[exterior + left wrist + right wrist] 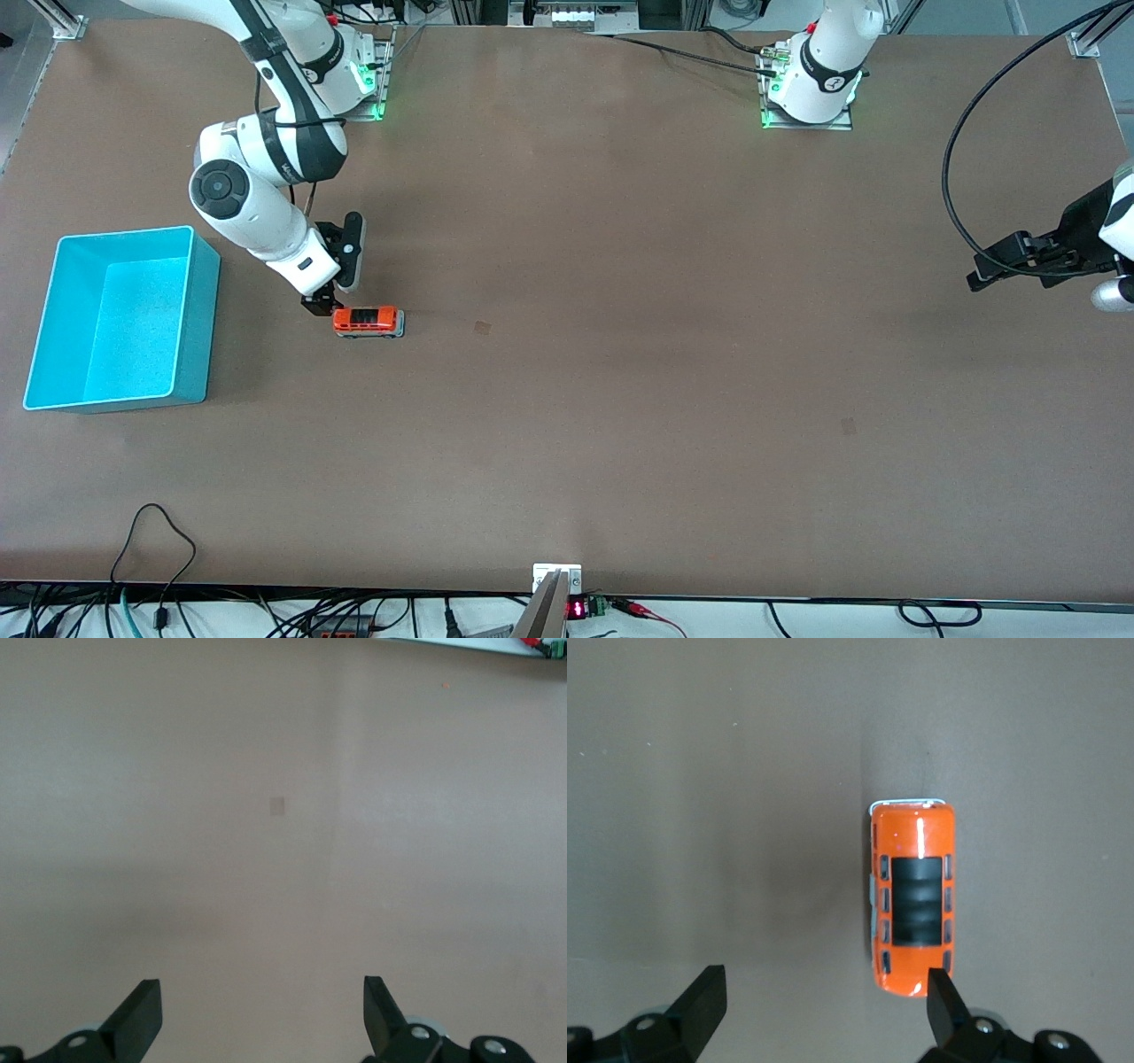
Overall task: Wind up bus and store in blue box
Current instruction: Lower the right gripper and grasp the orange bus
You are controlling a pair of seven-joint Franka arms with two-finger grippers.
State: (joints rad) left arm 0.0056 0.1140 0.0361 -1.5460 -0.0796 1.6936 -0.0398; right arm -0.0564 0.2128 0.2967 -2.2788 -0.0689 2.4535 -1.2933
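The orange-red bus (pixel 368 322) stands on its wheels on the brown table, beside the blue box (pixel 197 328) and apart from it, toward the right arm's end. In the right wrist view the bus (pixel 914 899) shows its dark roof windows. My right gripper (pixel 321 307) hangs open well above the table at the bus's end that faces the box. One fingertip (pixel 943 992) hangs higher than that end, and nothing lies between the fingers of the right gripper (pixel 824 997). My left gripper (pixel 982 273) waits at the left arm's end of the table. The left gripper (pixel 260 1005) stands open over bare table.
The blue box is open-topped with nothing in it. Small dark patches (pixel 482 328) (pixel 849 426) mark the tabletop. A black cable (pixel 952 168) loops above the table by the left arm. Cables and a bracket (pixel 556 578) line the table edge nearest the front camera.
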